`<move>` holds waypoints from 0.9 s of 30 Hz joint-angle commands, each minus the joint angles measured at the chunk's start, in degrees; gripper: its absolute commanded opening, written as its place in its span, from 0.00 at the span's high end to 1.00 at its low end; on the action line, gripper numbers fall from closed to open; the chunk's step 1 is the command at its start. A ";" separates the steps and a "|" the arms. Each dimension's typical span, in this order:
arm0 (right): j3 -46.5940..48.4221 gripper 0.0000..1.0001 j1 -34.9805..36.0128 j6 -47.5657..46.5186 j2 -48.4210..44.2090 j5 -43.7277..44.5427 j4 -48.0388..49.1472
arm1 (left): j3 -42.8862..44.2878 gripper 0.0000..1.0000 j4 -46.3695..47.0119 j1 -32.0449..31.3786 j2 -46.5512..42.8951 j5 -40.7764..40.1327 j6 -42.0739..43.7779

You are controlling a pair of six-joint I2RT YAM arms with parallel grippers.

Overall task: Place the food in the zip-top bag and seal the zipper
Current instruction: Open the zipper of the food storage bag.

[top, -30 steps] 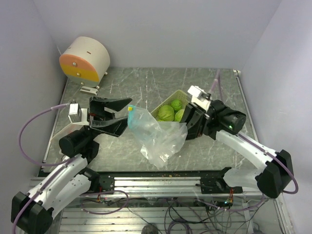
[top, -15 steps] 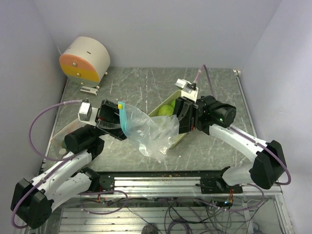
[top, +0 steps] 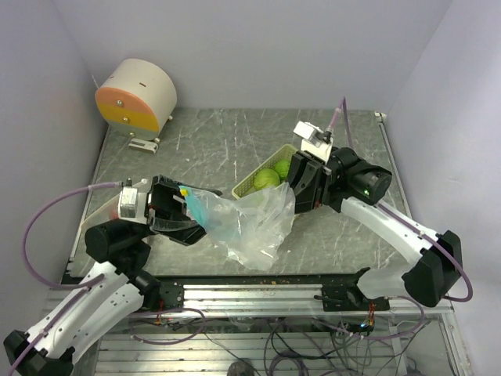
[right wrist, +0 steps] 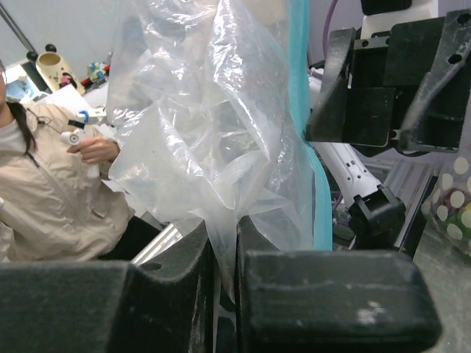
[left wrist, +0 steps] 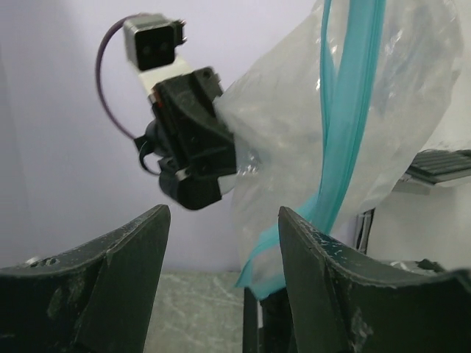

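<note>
The clear zip-top bag (top: 252, 223) with a teal zipper hangs between the two grippers, lifted off the table. My right gripper (top: 293, 200) is shut on the bag's plastic edge, which is pinched between its fingers (right wrist: 199, 257). My left gripper (top: 190, 210) is open, with its jaws wide apart; the teal zipper end (left wrist: 335, 147) hangs just in front of its right finger. Green round food (top: 266, 178) lies in the pale yellow-green basket (top: 244, 188) behind the bag. Orange and maroon pieces are hidden. No food shows inside the bag.
A round white, orange and yellow drum (top: 137, 95) stands at the back left. The metal rail (top: 258, 294) runs along the near edge. Walls close in the left, back and right sides. A person (right wrist: 44, 176) is beyond the table in the right wrist view.
My left gripper has drawn back toward the near left by the zipper end. My right gripper has stayed almost in place with the bag, which is now spread out between them.
</note>
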 commanded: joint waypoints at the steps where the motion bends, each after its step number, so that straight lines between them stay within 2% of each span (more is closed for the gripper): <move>1: 0.85 0.91 -0.03 -1.56 -2.67 -0.93 9.38 | 0.86 0.28 -17.96 -0.28 -3.90 -3.15 9.97; 4: 0.55 0.91 0.01 -4.21 -3.39 -0.41 6.47 | 0.59 0.27 -14.67 -0.33 -3.41 -2.16 8.29; 8: 2.20 0.91 0.05 -2.61 -3.19 -0.69 7.49 | 0.02 0.28 -8.67 -0.33 -1.26 1.47 5.13; 12: 2.31 0.90 0.11 -3.01 -3.03 0.11 6.93 | -2.05 0.27 0.13 -0.33 0.27 1.54 1.78; 18: 1.57 0.90 0.14 5.08 0.46 2.11 17.00 | -1.84 0.27 10.47 -0.33 5.15 1.86 -3.00; 23: 0.05 0.90 0.15 4.26 1.37 3.01 17.11 | -1.36 0.27 22.34 -0.33 9.91 2.29 -9.05; 27: -0.57 0.90 0.28 3.68 1.96 3.46 17.07 | -0.58 0.27 26.34 -0.33 11.86 2.21 -11.49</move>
